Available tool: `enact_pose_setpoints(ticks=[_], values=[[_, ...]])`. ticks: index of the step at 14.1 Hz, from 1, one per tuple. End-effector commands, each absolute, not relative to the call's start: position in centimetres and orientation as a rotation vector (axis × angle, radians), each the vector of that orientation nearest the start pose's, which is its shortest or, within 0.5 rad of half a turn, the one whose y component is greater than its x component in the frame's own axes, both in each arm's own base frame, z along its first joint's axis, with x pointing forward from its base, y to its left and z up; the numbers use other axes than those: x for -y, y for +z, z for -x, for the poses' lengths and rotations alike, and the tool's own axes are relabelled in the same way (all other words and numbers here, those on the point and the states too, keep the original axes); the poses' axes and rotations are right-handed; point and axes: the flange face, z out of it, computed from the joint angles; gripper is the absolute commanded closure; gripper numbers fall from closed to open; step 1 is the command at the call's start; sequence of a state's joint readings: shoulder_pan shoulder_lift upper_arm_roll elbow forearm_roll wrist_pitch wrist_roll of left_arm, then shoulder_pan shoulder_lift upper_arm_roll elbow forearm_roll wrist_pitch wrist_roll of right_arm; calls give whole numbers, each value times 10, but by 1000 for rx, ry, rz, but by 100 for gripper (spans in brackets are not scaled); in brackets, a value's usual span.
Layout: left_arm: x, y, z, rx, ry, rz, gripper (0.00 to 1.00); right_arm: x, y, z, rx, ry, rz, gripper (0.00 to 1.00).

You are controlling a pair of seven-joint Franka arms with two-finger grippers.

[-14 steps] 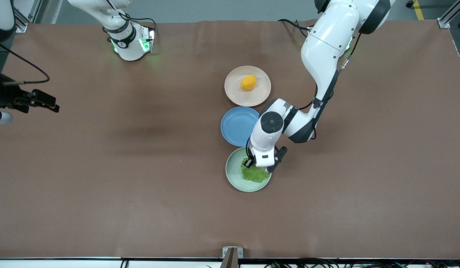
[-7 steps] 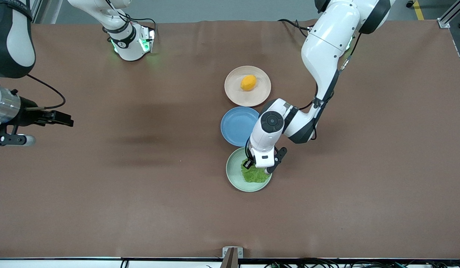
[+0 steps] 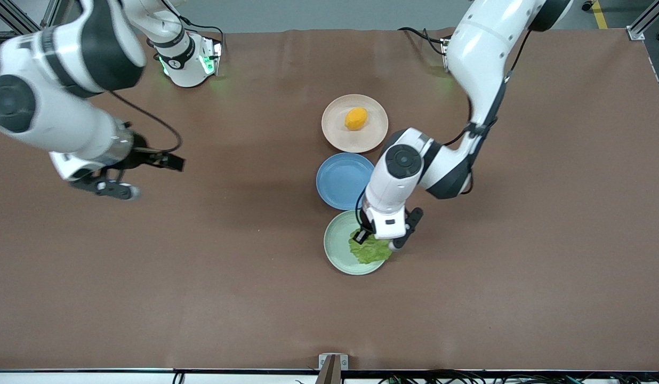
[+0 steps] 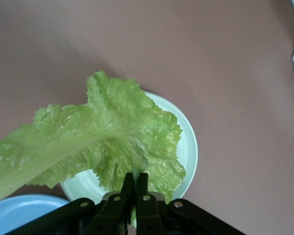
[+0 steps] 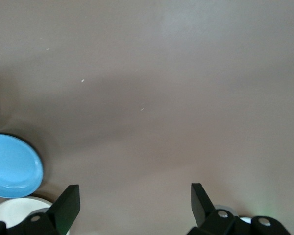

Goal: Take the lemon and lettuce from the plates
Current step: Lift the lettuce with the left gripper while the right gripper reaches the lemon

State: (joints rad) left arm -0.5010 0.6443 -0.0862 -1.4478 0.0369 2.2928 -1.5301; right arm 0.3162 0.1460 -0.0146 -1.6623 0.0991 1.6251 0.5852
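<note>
One crinkled green lettuce leaf (image 4: 95,139) with a pale stem end, pinched at one edge between the shut fingers of the left gripper (image 4: 135,182); in the left wrist view the leaf hangs up off the plate, spread out past the fingertips. Directly under that gripper: one round shallow mint-green plate (image 3: 335,250), the plate nearest the front camera; the leaf overhangs its rim toward the left arm's end of the table. One small oval orange-yellow lemon (image 3: 356,118) sits loose on one round pale beige-pink plate (image 3: 335,130), well apart from the left gripper, farthest of the three plates from the front camera. Between those two plates: one round blue plate (image 3: 337,181), just beside the left gripper's wrist. Count: 1 lettuce, 1 lemon, 3 plates in a line, all on the brown table cover (image 3: 521,266). Left arm comes in from its base, elbow bent, wrist pointing straight down over the mint plate. Right gripper (image 5: 134,196): fingers spread wide, nothing between them, over bare table cover toward the right arm's end, well apart from the plates. Right arm is held high above the table with its forearm reaching toward the plates.
</note>
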Motion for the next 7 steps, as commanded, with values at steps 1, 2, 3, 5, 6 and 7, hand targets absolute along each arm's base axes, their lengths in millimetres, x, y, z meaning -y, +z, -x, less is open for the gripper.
enact_pose_setpoints(ticks=[1, 2, 3, 5, 6, 7], values=[[345, 379, -611, 1388, -74, 2938, 100, -243, 475, -512, -606, 293, 3074, 0], [326, 385, -607, 1330, -43, 2944, 100, -273, 462, -495, -657, 263, 3067, 0], [308, 386, -600, 1290, -30, 2947, 100, -305, 448, -478, -740, 231, 3050, 0], [267, 385, -579, 1191, 0, 2956, 100, -360, 428, -442, -813, 180, 3022, 0], [248, 380, -572, 1146, 16, 2957, 100, -391, 410, -422, -843, 165, 3014, 0], [226, 374, -566, 1109, 31, 2956, 100, -414, 398, -408, -903, 146, 2988, 0]])
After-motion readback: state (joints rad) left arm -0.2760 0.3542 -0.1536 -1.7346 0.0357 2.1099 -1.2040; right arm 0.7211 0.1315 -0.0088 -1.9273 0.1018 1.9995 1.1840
